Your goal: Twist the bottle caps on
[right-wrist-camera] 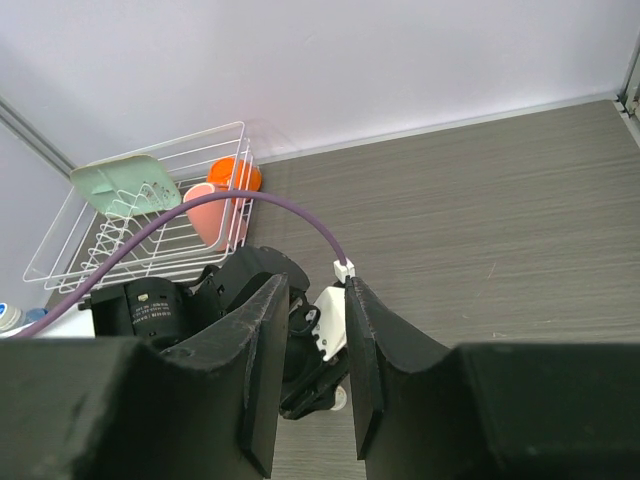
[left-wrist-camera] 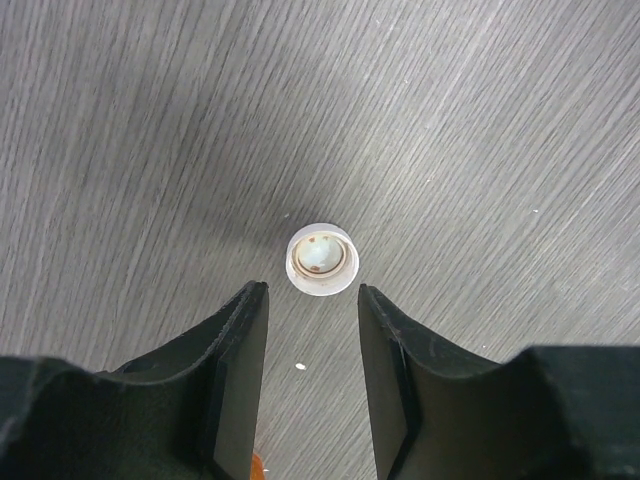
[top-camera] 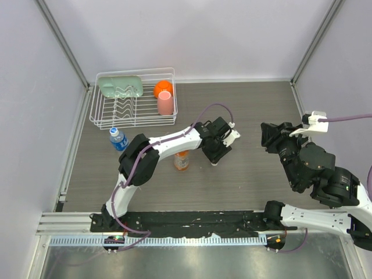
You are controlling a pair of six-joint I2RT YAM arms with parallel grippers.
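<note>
Orange bottle [top-camera: 181, 160] and blue-label bottle [top-camera: 118, 139] stand apart on the counter [top-camera: 250, 180], neither visibly capped. Left wrist: left gripper [left-wrist-camera: 312, 292] part-open, empty, just short of a loose white cap [left-wrist-camera: 321, 260]. Right wrist: right gripper [right-wrist-camera: 318, 295] part-open, empty.

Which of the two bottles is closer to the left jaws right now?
The orange-drink bottle, standing just left of the left gripper. The blue-label bottle stands farther left, near the dish rack.
</note>
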